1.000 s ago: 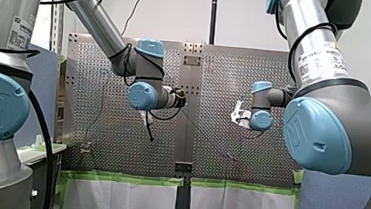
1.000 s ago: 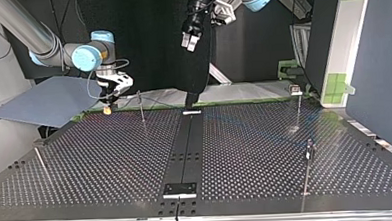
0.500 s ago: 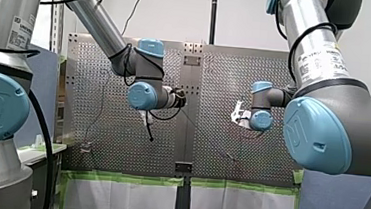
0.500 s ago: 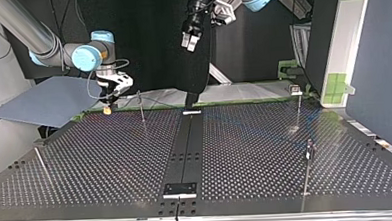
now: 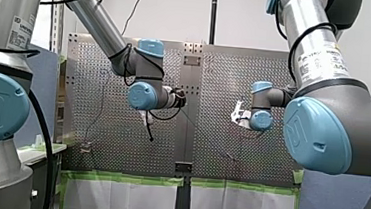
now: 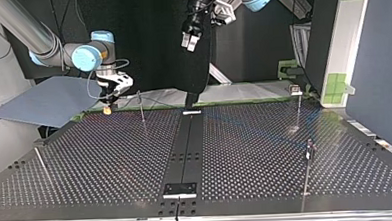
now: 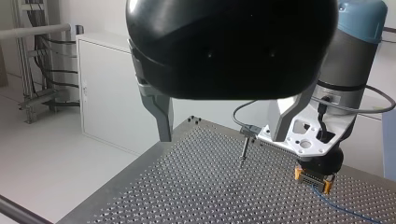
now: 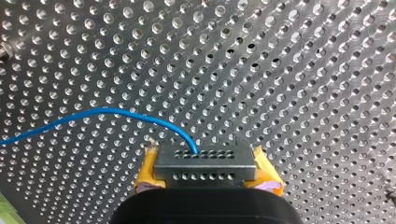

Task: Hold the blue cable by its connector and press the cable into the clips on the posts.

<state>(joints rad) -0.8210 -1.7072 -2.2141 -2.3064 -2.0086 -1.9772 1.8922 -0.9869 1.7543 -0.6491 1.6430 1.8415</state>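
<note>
In the right wrist view my right gripper (image 8: 208, 179) is shut with its yellow pads (image 8: 148, 172) on the grey connector (image 8: 205, 164). The thin blue cable (image 8: 93, 114) leaves the connector and curves away over the perforated table. In the top view my right gripper (image 6: 107, 109) hangs just above the far edge of the table, beside a thin post (image 6: 141, 107) with a clip. My left gripper (image 6: 190, 40) is high above the middle, open and empty. The left wrist view shows its fingers (image 7: 161, 112) spread wide, with the post (image 7: 243, 150) and the right gripper (image 7: 314, 179) ahead.
More thin posts stand on the table at the top view's right (image 6: 299, 106), nearer right (image 6: 308, 161) and left (image 6: 41, 165). A dark strip (image 6: 186, 151) runs down the table's middle. A grey sheet (image 6: 43, 99) lies beyond the far left corner.
</note>
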